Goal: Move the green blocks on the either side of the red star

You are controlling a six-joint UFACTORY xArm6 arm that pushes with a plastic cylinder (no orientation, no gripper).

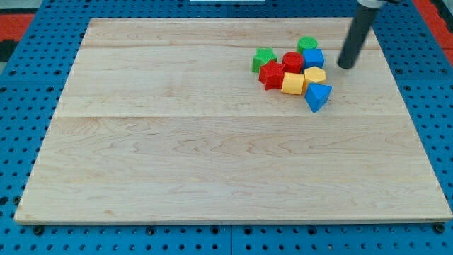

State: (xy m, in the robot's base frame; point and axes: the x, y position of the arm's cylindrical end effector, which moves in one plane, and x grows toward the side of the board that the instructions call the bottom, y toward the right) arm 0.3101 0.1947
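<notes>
The red star (271, 74) lies in a tight cluster at the view's upper right. A green star-like block (263, 59) touches it at its upper left. A second green block (307, 44) sits at the cluster's top, apart from the red star, above a blue block (312, 58). A red cylinder (293, 61) sits between them. My tip (345, 66) is on the board just right of the cluster, a little right of the blue block and not touching any block.
A yellow square block (292, 83), a yellow rounded block (315, 74) and a blue pointed block (318, 96) form the cluster's lower right. The wooden board (212, 156) lies on a blue pegboard (21, 106).
</notes>
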